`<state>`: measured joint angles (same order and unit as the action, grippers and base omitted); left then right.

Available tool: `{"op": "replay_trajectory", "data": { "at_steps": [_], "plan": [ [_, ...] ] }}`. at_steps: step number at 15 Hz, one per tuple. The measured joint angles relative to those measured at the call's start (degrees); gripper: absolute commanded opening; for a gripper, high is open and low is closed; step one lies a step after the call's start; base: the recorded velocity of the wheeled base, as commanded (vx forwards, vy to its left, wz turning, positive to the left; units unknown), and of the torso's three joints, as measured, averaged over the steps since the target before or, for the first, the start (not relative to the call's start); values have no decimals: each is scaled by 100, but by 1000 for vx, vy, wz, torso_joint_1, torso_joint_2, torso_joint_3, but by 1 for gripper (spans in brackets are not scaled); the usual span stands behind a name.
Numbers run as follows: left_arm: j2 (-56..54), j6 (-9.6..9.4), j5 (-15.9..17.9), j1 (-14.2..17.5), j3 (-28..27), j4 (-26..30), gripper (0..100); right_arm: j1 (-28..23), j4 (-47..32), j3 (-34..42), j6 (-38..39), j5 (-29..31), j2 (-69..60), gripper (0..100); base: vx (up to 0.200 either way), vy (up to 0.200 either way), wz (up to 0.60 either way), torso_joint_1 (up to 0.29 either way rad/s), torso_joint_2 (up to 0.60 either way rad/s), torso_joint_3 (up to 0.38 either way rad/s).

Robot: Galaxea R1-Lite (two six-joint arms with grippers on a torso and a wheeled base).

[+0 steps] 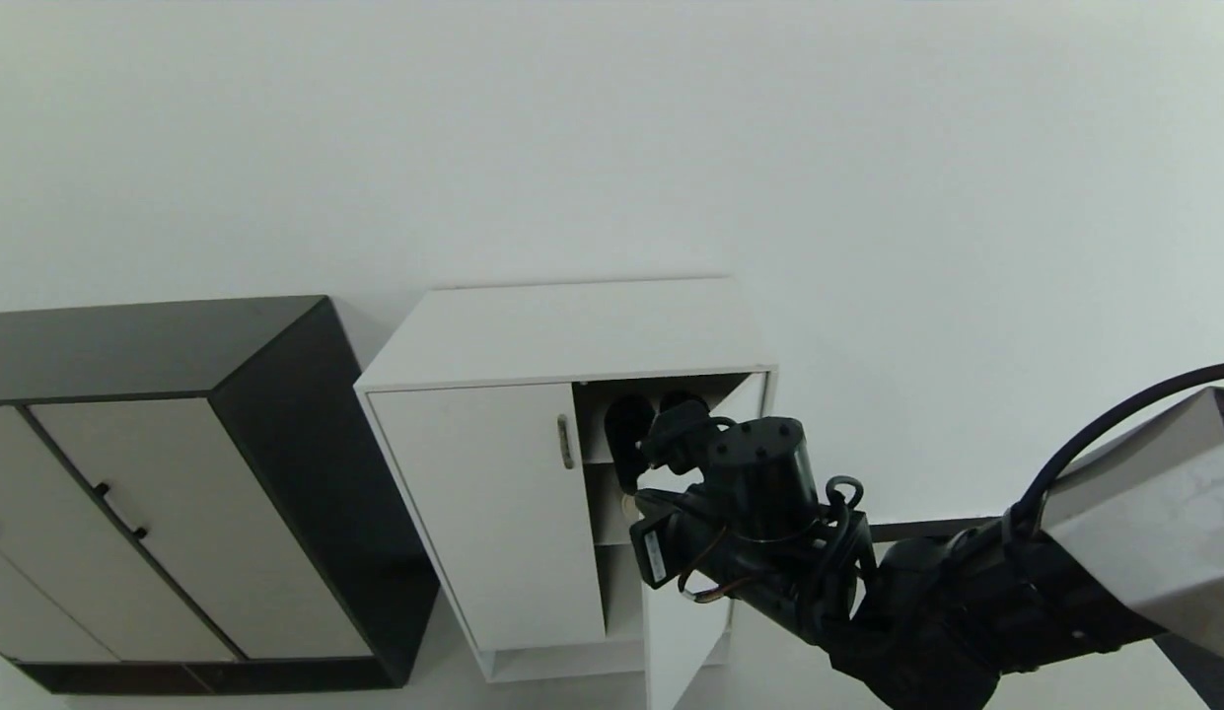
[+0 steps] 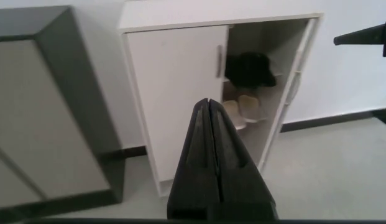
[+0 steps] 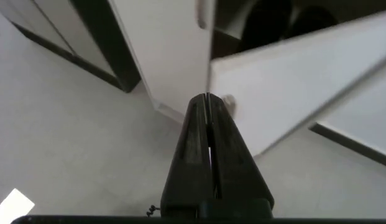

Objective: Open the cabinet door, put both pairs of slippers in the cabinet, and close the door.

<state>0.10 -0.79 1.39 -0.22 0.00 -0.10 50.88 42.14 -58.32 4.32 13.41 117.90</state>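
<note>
Right gripper [image 3: 208,98]: I read its two fingers as pressed flat together with nothing between them. The tip sits just beside a small pale knob [image 3: 229,100] at the free edge of the open door [image 3: 292,81]. I cannot tell whether it touches the panel.

Left gripper [image 2: 208,102]: likewise closed on nothing, and held well back from the furniture, facing the white cabinet [image 1: 562,330].

Contents: the black slippers [image 2: 250,68] rest on an upper shelf of the exposed right bay. The pale slippers [image 2: 242,111] lie on the shelf below. Both pairs appear to be inside, so I judge that shutting the door is the step left.

Surroundings: the cabinet's left door [image 1: 483,513] is shut, with its handle [image 1: 565,441] at the inner edge. A dark cabinet [image 1: 296,444] stands just beside it, on the robot's left.

Hazards, as I judge them:
- **Slipping:** closed fingers offer only a narrow pushing face. If I press near the knob at a slant, the tip may slide off the door's edge and jab into the bay.
- **Blocking:** the pale pair seems to lie near the shelf's front. A protruding toe would stop the door short or be crushed.
- **Rebound:** too brisk a push could make the door bounce open again.
- **Trapping:** the wrist is close to the opening, and following the door too far risks pinching the gripper against the frame.
</note>
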Motion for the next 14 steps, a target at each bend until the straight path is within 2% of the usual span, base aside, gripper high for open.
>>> {"op": "replay_trajectory", "data": {
  "at_steps": [2,4,6,10,14],
  "plan": [
    [0,1,2,-5,0,2,0,-44,345,160,-71,-206,-12,0,0,0,0,0,0,0],
    [0,1,2,0,0,2,0,-265,855,538,-363,-1051,-34,0,0,0,0,0,0,0],
    [0,1,2,-2,0,2,0,-599,1057,890,-505,-1619,-50,0,0,0,0,0,0,0],
    [0,-10,2,-7,0,2,0,-1274,1103,1442,-1061,-2676,-39,0,200,0,0,-6,1,4],
    [0,-7,2,-2,0,2,0,-1437,1107,1535,-1078,-2737,16,0,200,0,0,11,12,4]
  ]
}}
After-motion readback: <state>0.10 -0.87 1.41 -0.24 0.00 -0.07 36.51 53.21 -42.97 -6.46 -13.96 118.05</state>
